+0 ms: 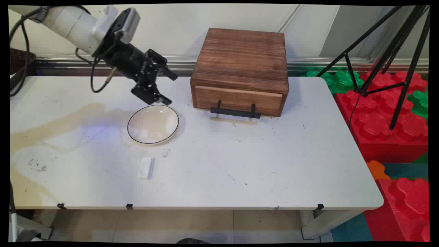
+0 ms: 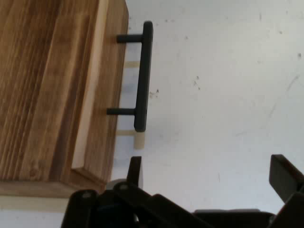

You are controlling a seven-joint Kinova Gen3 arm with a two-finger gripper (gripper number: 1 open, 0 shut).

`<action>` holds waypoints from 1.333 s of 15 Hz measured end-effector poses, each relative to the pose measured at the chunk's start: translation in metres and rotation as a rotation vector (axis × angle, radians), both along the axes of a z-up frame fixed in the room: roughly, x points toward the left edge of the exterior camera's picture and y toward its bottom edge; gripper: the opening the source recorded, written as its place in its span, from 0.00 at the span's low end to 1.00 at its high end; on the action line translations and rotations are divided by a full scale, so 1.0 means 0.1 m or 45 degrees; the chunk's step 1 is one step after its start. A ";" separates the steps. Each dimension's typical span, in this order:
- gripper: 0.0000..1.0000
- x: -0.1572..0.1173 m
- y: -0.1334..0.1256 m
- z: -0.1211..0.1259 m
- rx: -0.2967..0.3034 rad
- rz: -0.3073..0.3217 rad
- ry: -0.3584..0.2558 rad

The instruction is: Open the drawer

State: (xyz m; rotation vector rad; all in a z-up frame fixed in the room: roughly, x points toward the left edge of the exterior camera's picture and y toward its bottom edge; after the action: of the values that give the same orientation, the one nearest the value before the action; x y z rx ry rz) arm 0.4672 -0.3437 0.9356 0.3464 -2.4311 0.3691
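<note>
My gripper (image 1: 168, 88) hangs above the table's back left, open and empty, its fingers pointing right toward the wooden drawer box (image 1: 240, 70). Just below it lies a round cream plate (image 1: 153, 124) with a dark rim. The box's drawer is closed and carries a black bar handle (image 1: 235, 112). In the hand view the box (image 2: 52, 90) fills the left, its handle (image 2: 142, 76) stands out over the white table, and my gripper (image 2: 209, 173) frames the bottom with one finger (image 2: 135, 171) near the box's corner. A small white block (image 1: 144, 167) lies nearer the front, below the plate.
A dark basket (image 1: 20, 60) sits at the far left edge. A black tripod (image 1: 387, 51) and red and green foam blocks (image 1: 387, 120) stand off the table's right side. Brownish stains mark the table's left part (image 1: 51, 127).
</note>
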 end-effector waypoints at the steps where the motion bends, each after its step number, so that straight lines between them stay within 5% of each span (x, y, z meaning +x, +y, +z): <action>1: 1.00 -0.05 -0.02 -0.02 -0.001 0.002 0.002; 9: 1.00 -0.63 -0.34 -0.23 -0.014 0.027 -0.007; 20: 1.00 -1.41 -0.85 -0.84 0.012 -0.004 -0.130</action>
State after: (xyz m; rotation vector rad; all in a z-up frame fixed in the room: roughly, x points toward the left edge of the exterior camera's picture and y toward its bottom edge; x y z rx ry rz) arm 0.3263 -0.4291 0.8517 0.3351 -2.5335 0.3830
